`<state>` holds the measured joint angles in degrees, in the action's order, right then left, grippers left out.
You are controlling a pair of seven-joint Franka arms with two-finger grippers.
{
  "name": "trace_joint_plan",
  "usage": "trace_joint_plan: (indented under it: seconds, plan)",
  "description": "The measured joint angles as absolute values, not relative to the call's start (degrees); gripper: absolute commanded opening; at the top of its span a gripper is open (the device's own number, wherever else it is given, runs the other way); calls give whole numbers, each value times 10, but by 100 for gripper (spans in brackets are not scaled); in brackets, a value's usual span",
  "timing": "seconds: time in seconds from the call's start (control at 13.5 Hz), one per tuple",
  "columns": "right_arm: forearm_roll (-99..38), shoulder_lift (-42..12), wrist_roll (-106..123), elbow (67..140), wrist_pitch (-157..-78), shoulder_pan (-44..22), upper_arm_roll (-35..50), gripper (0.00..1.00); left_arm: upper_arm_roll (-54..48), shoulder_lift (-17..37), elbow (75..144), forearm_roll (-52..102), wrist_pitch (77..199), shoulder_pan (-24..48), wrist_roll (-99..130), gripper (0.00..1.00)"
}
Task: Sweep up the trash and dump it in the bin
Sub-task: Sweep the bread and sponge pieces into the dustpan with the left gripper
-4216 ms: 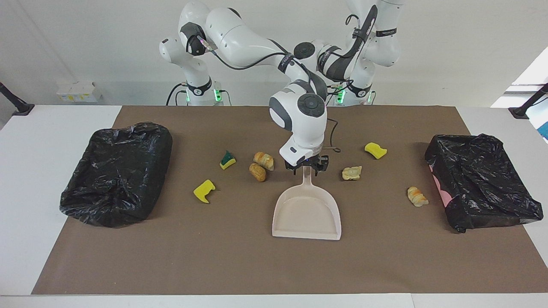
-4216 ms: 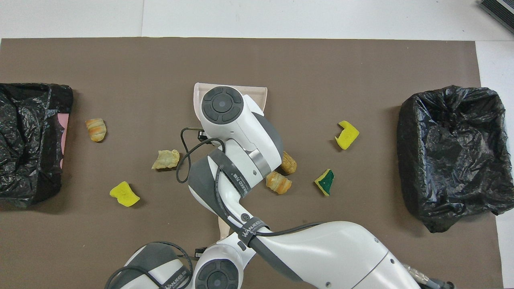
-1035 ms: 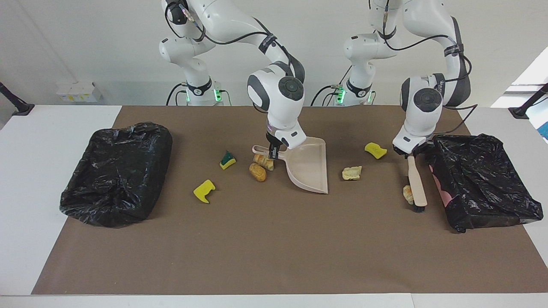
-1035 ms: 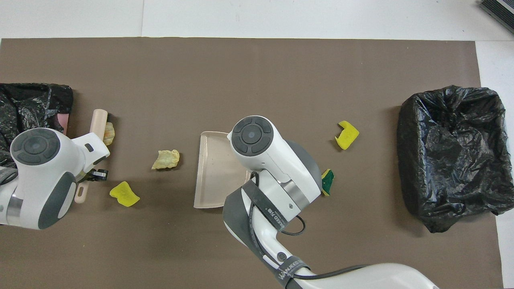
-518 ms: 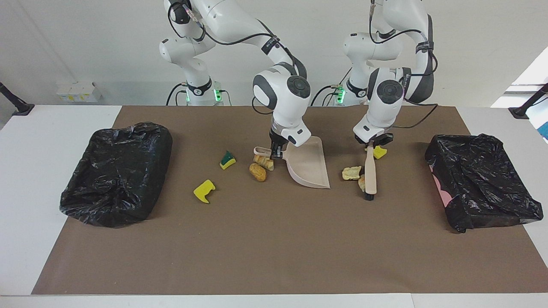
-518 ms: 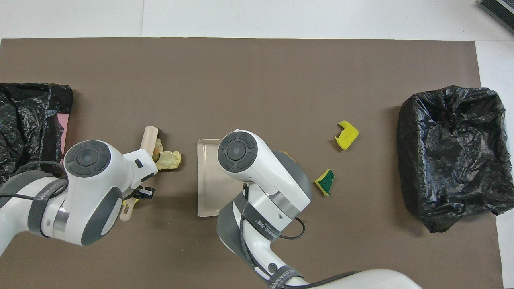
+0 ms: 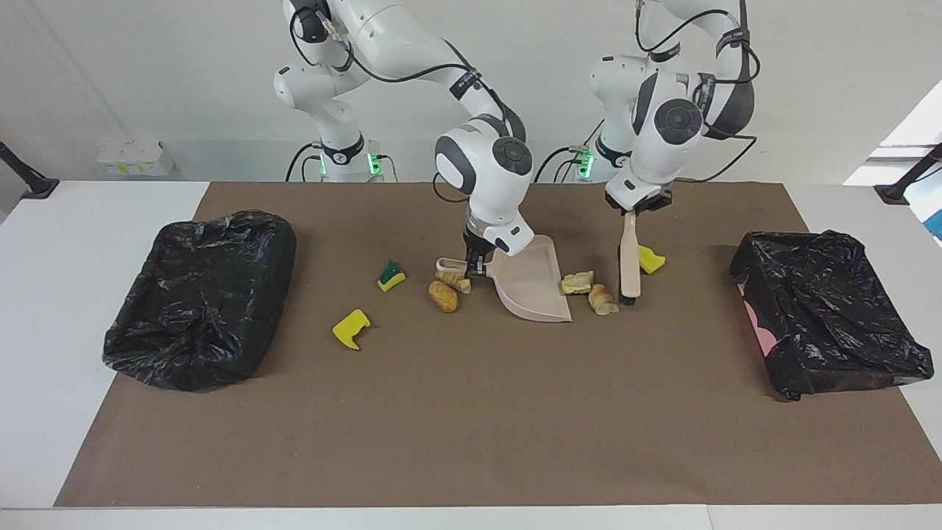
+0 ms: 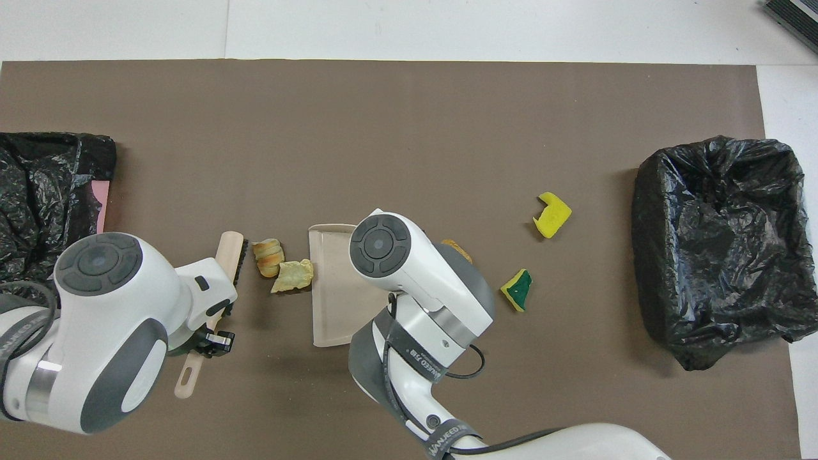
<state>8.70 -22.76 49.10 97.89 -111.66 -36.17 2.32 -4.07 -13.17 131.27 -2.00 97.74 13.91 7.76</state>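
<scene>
My right gripper (image 7: 473, 266) is shut on the handle of the pink dustpan (image 7: 533, 287), which rests tilted at mid-mat with its mouth toward the left arm's end; it also shows in the overhead view (image 8: 329, 287). My left gripper (image 7: 639, 208) is shut on the brush (image 7: 629, 258), whose bristles are clear of the mat. Two bread lumps (image 7: 578, 282) (image 7: 602, 298) lie between brush and dustpan mouth. A yellow sponge bit (image 7: 650, 259) lies beside the brush. Two more bread lumps (image 7: 443, 296) (image 7: 452, 280), a green-backed sponge bit (image 7: 391, 274) and a yellow bit (image 7: 351, 328) lie beside the dustpan's handle.
A black-bagged bin (image 7: 202, 294) stands at the right arm's end of the brown mat, and another (image 7: 824, 309) at the left arm's end. In the overhead view the left arm's wrist (image 8: 102, 319) covers the yellow sponge bit near the brush.
The left gripper has swept the brush toward the dustpan, pushing two bread lumps up to its mouth. The right gripper and dustpan have also moved.
</scene>
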Motion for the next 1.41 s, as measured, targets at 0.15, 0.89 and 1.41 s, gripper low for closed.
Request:
trace_joint_plan:
  seconds: [0.15, 0.89, 1.41]
  plan:
    - [87, -228, 491, 979, -1117, -362, 23, 0, -37, -147, 1324, -20, 956, 139, 134, 0]
    - [87, -227, 491, 985, -1120, -361, 22, 0, -33, -218, 1429, -33, 952, 113, 406, 0]
    - [89, -226, 491, 991, -1122, -363, 22, 0, -38, -189, 1460, 2, 1078, 113, 474, 0]
